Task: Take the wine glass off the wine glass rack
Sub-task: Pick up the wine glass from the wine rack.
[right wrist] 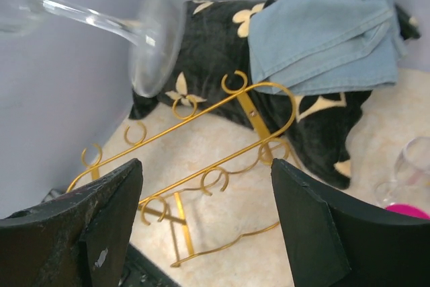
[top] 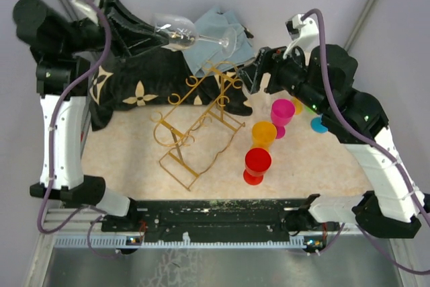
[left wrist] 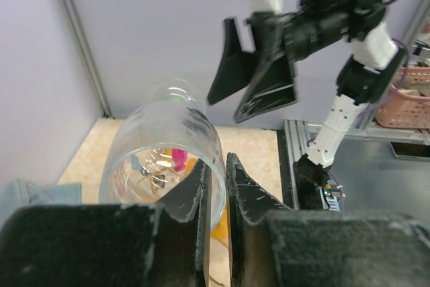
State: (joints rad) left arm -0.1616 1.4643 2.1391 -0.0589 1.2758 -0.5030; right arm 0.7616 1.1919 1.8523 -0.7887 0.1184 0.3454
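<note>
Holding the glass (top: 178, 30) clear of the rack (top: 198, 122) is where you stand: by my reading the lift-off is done and only the set-down remains. The left jaws are narrow, pinching the wall of the bowl at its rim, one finger to each side of it as far as the left wrist view shows. The glass hangs in the air over the far edge of the desk (top: 134, 159), above the black cloth (top: 134, 85) and the blue cloth (top: 215, 25), apart from the rack. The rack stands mid-desk, askew to the edges, with nothing hanging on it.

The right jaws stand wide and hold nothing. They hover over the rack's far end, near the foot of the glass but not touching it.

The long axis of the glass lies roughly level and runs along the far edge. The mouth of the bowl points to the far left corner, and the stem and foot point right, towards the right jaws.

Your next move likely calls for a bare patch of desk, away from the coloured cups (top: 259, 162) right of the rack. You would need to swing the foot down first. A rim pinch is a weak hold, so turn slowly.
</note>
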